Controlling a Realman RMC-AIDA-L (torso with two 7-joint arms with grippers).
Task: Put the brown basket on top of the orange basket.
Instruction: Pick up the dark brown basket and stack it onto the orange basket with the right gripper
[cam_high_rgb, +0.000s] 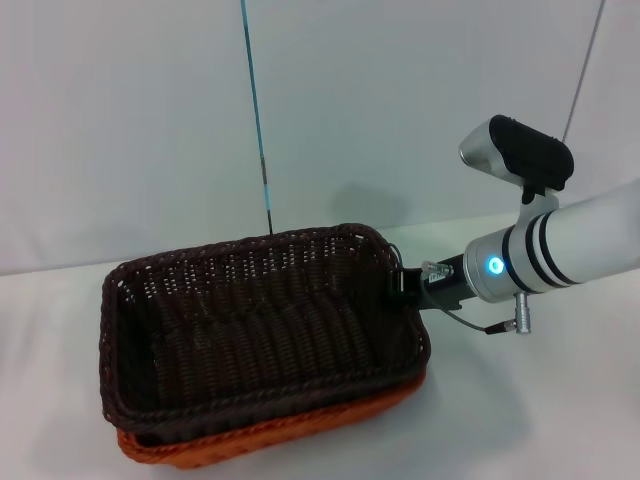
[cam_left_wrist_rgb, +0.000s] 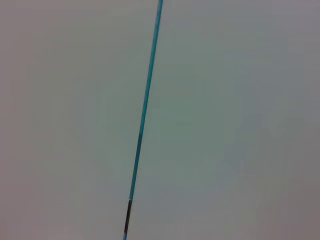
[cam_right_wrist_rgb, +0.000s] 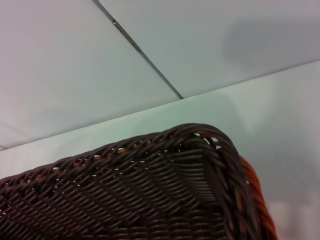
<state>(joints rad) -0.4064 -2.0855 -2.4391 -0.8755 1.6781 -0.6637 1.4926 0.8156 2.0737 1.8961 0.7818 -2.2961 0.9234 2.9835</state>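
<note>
The dark brown basket (cam_high_rgb: 260, 320) sits nested in the orange basket (cam_high_rgb: 300, 435), whose bright rim shows only along the near and right sides beneath it. My right gripper (cam_high_rgb: 405, 285) reaches in from the right and is at the brown basket's right rim, near its far corner. The right wrist view looks closely over that brown corner (cam_right_wrist_rgb: 140, 200), with a sliver of orange basket (cam_right_wrist_rgb: 257, 195) beside it. My left gripper appears in no view; its wrist camera faces the wall.
The baskets stand on a white table (cam_high_rgb: 540, 400) in front of a pale wall. A thin blue-green strip (cam_high_rgb: 258, 120) runs down the wall behind the baskets, and the same strip (cam_left_wrist_rgb: 142, 120) crosses the left wrist view.
</note>
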